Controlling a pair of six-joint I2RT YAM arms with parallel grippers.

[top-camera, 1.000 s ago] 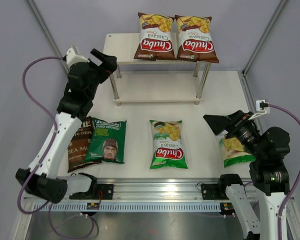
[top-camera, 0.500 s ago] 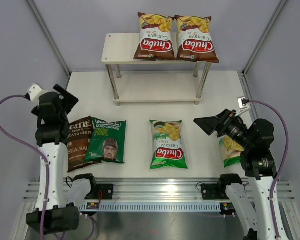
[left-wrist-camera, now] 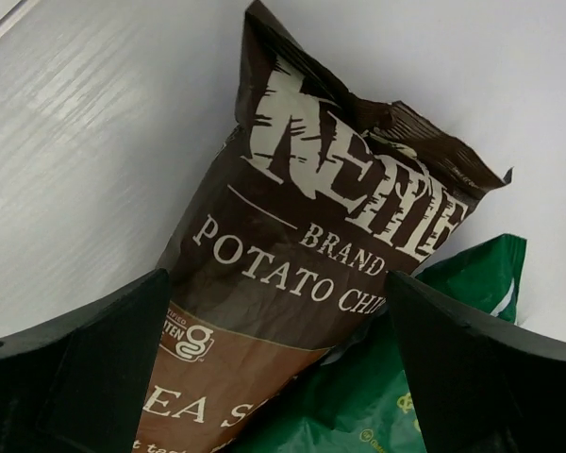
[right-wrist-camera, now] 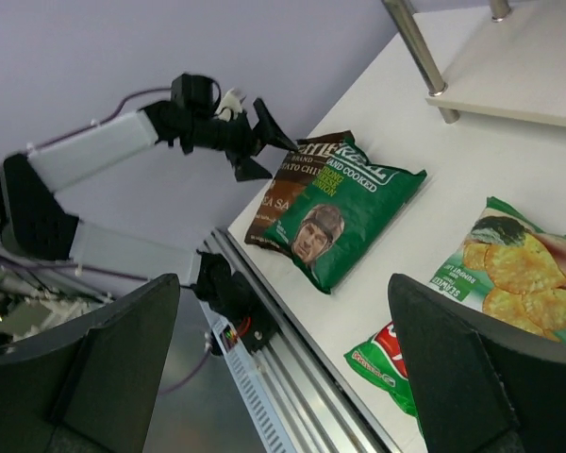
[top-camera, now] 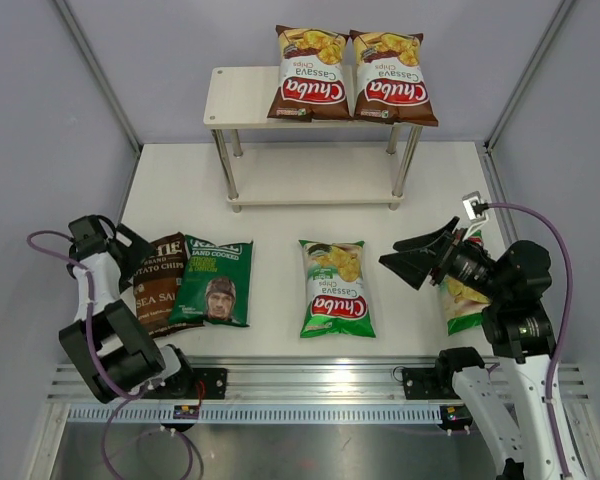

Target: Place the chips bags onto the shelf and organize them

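Six chips bags: I counted two on the shelf (top-camera: 235, 100) and four lying flat on the white table (top-camera: 280, 225).
Shelf, top board: the left brown-red Chuba bag (top-camera: 310, 75) and the right brown-red Chuba bag (top-camera: 392, 78) lay side by side, touching, toward the board's right end, logos facing me.
Table, left: the Kettle sea salt bag (left-wrist-camera: 292, 217) lay next to the dark green bag with a man's face (top-camera: 213, 282), their long edges meeting.
Table, centre: the middle green Chuba bag (top-camera: 335, 288) lay apart from the bags on either side.
Table, right: the right green Chuba bag (top-camera: 462, 305) lay partly hidden beneath my right arm.
Left gripper (left-wrist-camera: 275, 283): released, jaws spread wide, grasping nothing. It hovered over the Kettle sea salt bag near the table's left edge, one finger on each side of the bag in the wrist view.
Right gripper (top-camera: 388, 254): released, jaws spread wide, grasping nothing. It hung above the table between the two green bags and pointed left.
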